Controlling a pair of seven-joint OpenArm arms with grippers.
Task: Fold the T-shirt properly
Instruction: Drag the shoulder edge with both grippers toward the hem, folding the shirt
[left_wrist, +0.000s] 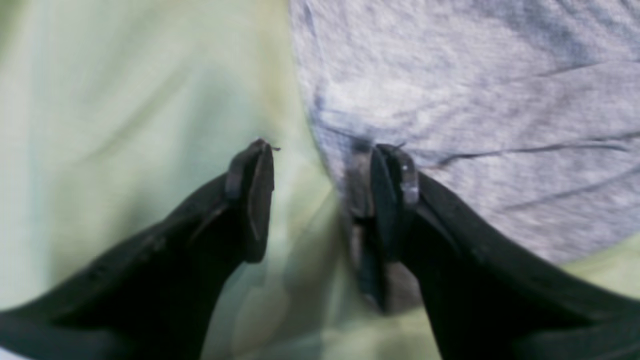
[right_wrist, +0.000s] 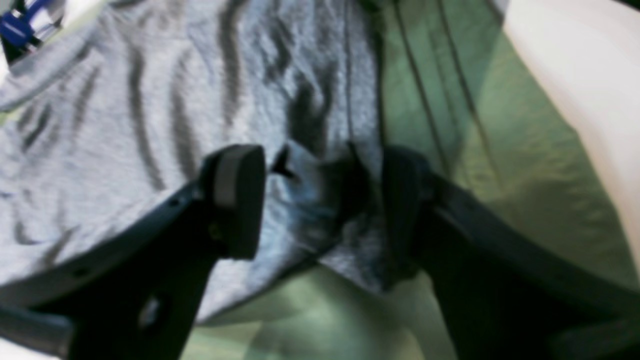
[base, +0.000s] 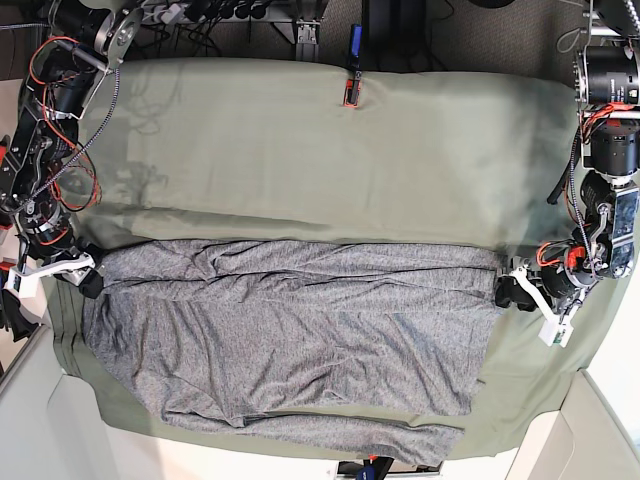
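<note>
Layout: As the T-shirt (base: 290, 340) lay lengthwise between the arms, each end met one claw.
Left claw (left_wrist: 320, 170): released at the shirt's edge.
Right claw (right_wrist: 320, 200): released, straddling cloth.

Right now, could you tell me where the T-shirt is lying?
In the base view the T-shirt lies spread on the green cloth, across its lower half, between the right gripper and the left gripper.

The gripper (right_wrist: 320, 200) stands with jaws apart over the shirt (right_wrist: 150, 125); a bunched grey edge sits between the fingers (right_wrist: 235, 200), with a gap beside the left one; green cloth (right_wrist: 500, 175) lies right of the shirt and below it; the picture is blurred.
</note>
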